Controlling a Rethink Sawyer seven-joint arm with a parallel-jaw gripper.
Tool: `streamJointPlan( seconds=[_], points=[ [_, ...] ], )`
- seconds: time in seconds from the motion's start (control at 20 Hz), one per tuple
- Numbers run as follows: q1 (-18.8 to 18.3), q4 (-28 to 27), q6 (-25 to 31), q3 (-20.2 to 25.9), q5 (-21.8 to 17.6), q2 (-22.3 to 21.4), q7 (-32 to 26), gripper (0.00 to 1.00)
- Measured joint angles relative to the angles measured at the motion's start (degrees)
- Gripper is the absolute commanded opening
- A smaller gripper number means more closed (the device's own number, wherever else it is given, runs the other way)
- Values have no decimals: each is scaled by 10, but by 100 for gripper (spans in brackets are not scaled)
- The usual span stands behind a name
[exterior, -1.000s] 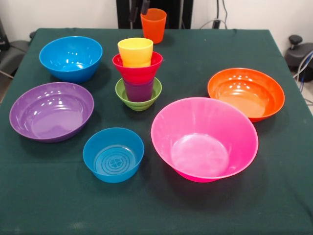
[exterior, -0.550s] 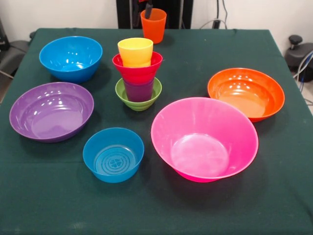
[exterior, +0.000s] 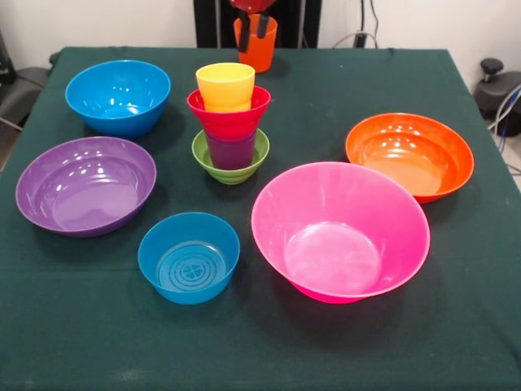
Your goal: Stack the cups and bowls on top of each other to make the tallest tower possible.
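The tower stands at mid-table: a green bowl (exterior: 230, 165) holds a purple cup (exterior: 230, 151), then a red bowl (exterior: 229, 114), with a yellow cup (exterior: 225, 85) on top. An orange cup (exterior: 257, 50) stands upright alone at the table's far edge, behind the tower. My gripper (exterior: 253, 26) hangs at this cup's mouth, open, with its dark fingers (exterior: 262, 24) reaching down about the rim. Whether they touch the cup is unclear. Loose bowls lie around the tower: blue (exterior: 118, 96), purple (exterior: 85, 183), small blue (exterior: 189, 257), large pink (exterior: 340, 230) and orange (exterior: 409, 155).
The dark green tablecloth (exterior: 326, 81) covers the whole table. The pink bowl and the small blue bowl sit nearest the front edge. A black stand and cables show past the table's right side.
My gripper has moved right and down, from beside the orange cup's left to directly over its mouth, fingers now at the rim. The cups and bowls have not moved.
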Motion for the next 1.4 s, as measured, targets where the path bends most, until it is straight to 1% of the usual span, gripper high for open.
streamJointPlan(
  seconds=[0.35,0.7,0.95,1.4],
  points=[
    [6,4,0,7,0,-1,0,100],
    [-16,16,0,27,-9,-12,0,100],
    [-26,22,0,27,-51,-29,0,100],
    [-34,26,0,25,-140,-73,0,100]
  ],
)
